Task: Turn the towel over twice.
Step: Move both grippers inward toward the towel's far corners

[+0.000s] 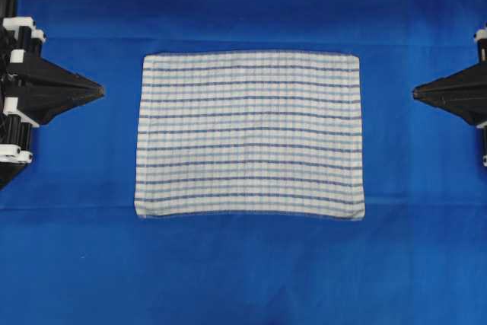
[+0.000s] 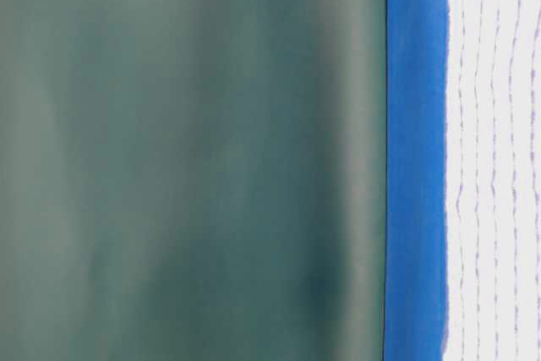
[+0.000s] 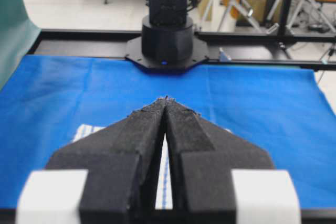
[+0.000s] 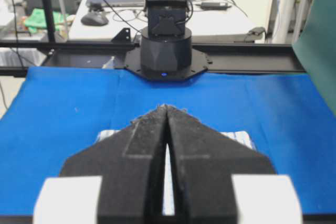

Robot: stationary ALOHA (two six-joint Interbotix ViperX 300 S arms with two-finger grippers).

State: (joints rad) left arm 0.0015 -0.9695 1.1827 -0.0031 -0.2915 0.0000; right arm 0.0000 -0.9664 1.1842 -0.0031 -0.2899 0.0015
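Spread flat nearest the overhead camera, the towel (image 1: 249, 135) lies at the middle of the blue sheet (image 1: 243, 272), its long axis running from 9 to 3 o'clock along the stripes. At 9 o'clock the left gripper (image 1: 100, 90) points at the towel's short left edge with its jaws pressed together and empty; at 3 o'clock the right gripper (image 1: 415, 93) does the same toward the right edge. Both sit well apart from the cloth, the left perhaps slightly nearer.

At table level, the towel (image 2: 494, 166) lies flat on the blue sheet (image 2: 414, 166), with a green backdrop (image 2: 186, 158) beyond.

From the left wrist, the closed left gripper (image 3: 166, 99) has the towel (image 3: 86, 130) just ahead, toward 12 o'clock.

From the right wrist, the shut right gripper (image 4: 167, 107) likewise faces the towel (image 4: 107, 135) at 12 o'clock. Either arm could likely start the first flip from a short edge.
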